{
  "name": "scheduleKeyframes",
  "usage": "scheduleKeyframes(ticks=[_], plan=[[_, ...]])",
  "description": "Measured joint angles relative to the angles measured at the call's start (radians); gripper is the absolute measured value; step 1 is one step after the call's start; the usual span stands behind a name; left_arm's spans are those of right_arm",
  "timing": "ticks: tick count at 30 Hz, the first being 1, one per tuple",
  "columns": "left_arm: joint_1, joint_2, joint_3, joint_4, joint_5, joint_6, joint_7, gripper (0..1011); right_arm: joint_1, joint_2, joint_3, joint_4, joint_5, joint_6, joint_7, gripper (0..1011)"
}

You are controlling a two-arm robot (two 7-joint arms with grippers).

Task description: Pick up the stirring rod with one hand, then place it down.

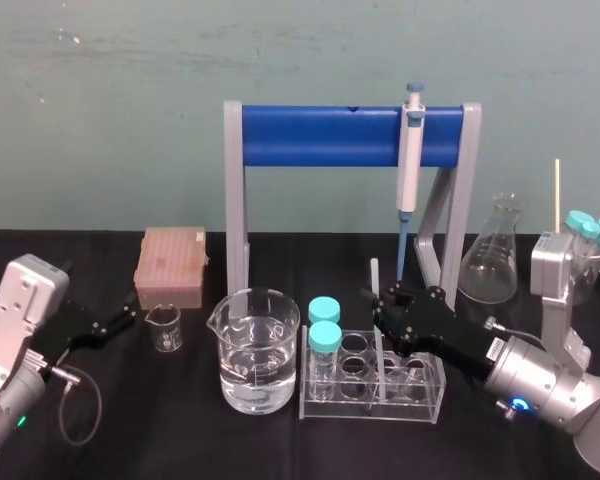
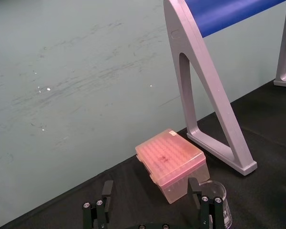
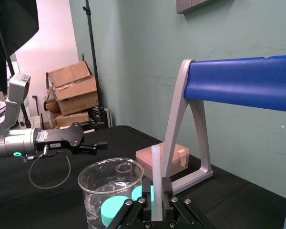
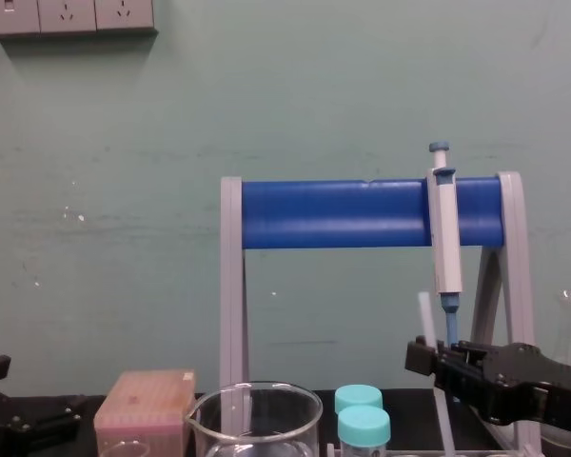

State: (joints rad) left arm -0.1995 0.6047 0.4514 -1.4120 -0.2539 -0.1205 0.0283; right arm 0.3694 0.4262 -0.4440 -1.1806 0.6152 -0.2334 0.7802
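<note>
While the left gripper [image 1: 118,322] rests with fingers spread at the left of the surface [image 1: 180,440], the right gripper [image 1: 382,300] loosens its hold on the stirring rod [image 1: 374,272] nearly upright by the tube rack [image 1: 370,408], so the setting down seems made and only fully letting go is left.

Soft, even room light leaves the wall [image 1: 100,100] flat and bright. The black counter [image 1: 180,440] swallows nearly every shadow. Small glints sit on the beaker [image 1: 258,350] rim and the flask [image 1: 495,260]. The rod [image 3: 155,171] glows pale in the right end effector [image 3: 156,191]. In the right wrist view the far wall [image 3: 52,47] is washed out.
</note>
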Motion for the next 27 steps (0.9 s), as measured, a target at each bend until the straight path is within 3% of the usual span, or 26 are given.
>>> scheduleKeyframes(ticks=[10,12,17,21,27], plan=[[0.0,0.0,0.0,0.0,0.0,0.0,0.0,1000,0.0,0.0,0.001,0.0,0.001,0.0,0.001,400],[0.0,0.0,0.0,0.0,0.0,0.0,0.0,1000,0.0,0.0,0.001,0.0,0.001,0.0,0.001,500],[0.0,0.0,0.0,0.0,0.0,0.0,0.0,1000,0.0,0.0,0.001,-0.001,0.002,0.0,0.002,618],[0.0,0.0,0.0,0.0,0.0,0.0,0.0,1000,0.0,0.0,0.001,-0.001,0.002,0.0,0.003,783],[0.0,0.0,0.0,0.0,0.0,0.0,0.0,1000,-0.022,0.043,0.003,-0.095,-0.022,0.106,-0.082,934]])
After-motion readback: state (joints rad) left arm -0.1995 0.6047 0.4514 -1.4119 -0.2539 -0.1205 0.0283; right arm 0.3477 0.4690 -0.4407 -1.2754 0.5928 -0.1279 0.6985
